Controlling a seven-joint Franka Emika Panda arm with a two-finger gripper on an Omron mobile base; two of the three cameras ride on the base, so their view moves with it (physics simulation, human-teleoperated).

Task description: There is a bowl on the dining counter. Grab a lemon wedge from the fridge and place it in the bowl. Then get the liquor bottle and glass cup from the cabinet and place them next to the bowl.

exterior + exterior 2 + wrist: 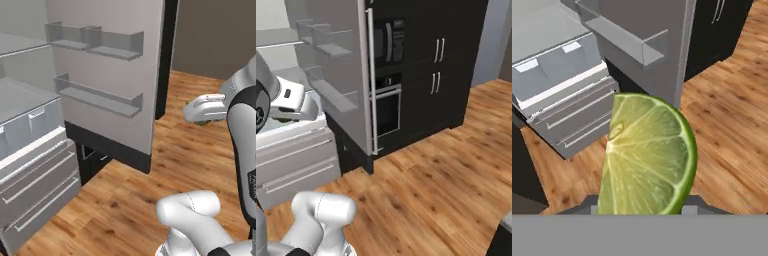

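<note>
Clearly, gripper [643,207] clasps unlabelled lemon wedge [647,157].

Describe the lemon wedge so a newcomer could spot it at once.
Start at the fridge, whose door hangs open over the wood floor. Beside that door is the gripper, shut on the lemon wedge. It is the one yellow-green thing among grey, black and brown.

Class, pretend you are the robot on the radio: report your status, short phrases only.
Gripper shut on lemon wedge, out of the fridge. Fridge door standing open. Wood floor ahead; open door in the way.
</note>
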